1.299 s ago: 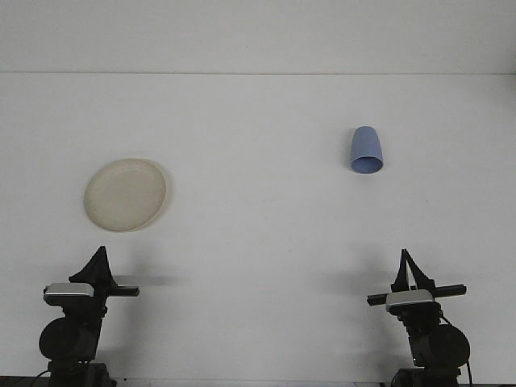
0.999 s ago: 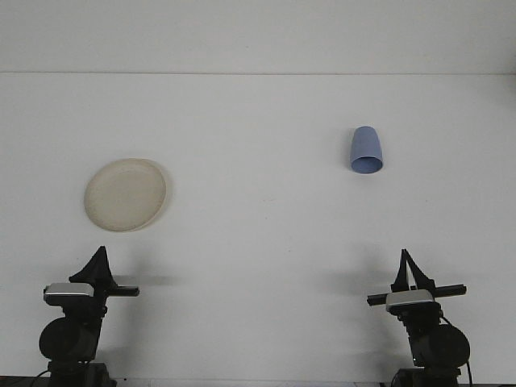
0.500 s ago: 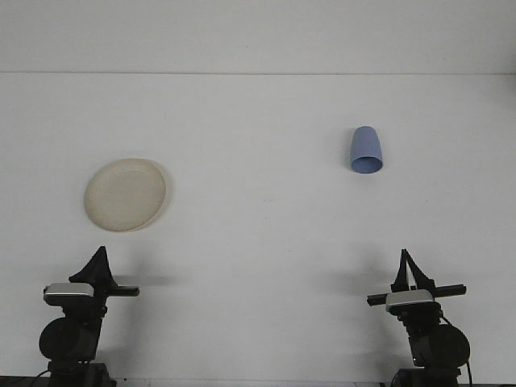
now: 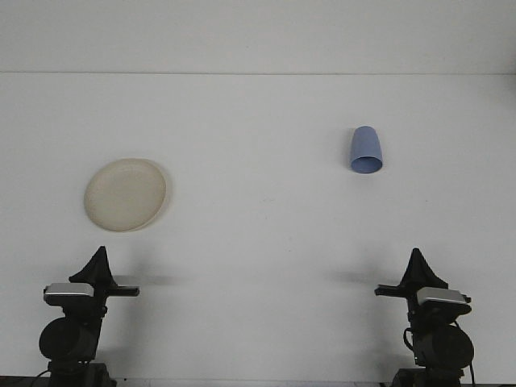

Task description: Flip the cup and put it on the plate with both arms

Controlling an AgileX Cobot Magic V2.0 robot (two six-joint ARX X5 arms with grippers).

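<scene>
Two items lay on the white worktop (image 4: 258, 226): blue cup (image 4: 366, 150) upper right, on its side; cream plate (image 4: 126, 194) left. Left pincer (image 4: 98, 264) and right pincer (image 4: 419, 267) low in frame, state indiscernible.

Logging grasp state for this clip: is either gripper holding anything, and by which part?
Nothing is held. The cup and plate sit on the table, clear of the left gripper and right gripper.
</scene>
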